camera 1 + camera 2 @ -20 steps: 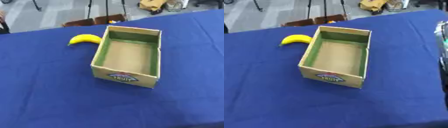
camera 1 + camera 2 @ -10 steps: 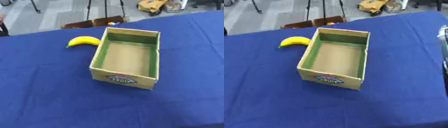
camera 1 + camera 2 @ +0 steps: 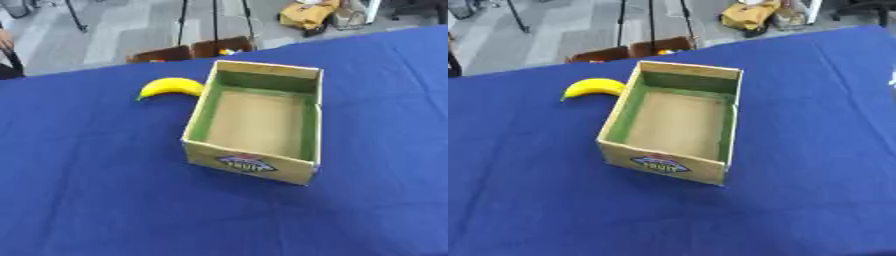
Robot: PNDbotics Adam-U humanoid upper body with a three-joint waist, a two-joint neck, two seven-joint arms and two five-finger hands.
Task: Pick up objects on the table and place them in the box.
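On the blue table (image 3: 79, 190), the banana (image 3: 171, 87) lies just beside the box's (image 3: 255, 167) far-left wall, long axis running left-right. Box looks empty. Neither hand is in view, so finger state unknown; banana sits left of centre, likely favouring the left hand.

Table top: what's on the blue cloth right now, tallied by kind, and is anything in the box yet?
Banana: 1, lying on the cloth beside the box's left wall
Box: 1, open, nothing inside
Total: 2 things; no hand in view.
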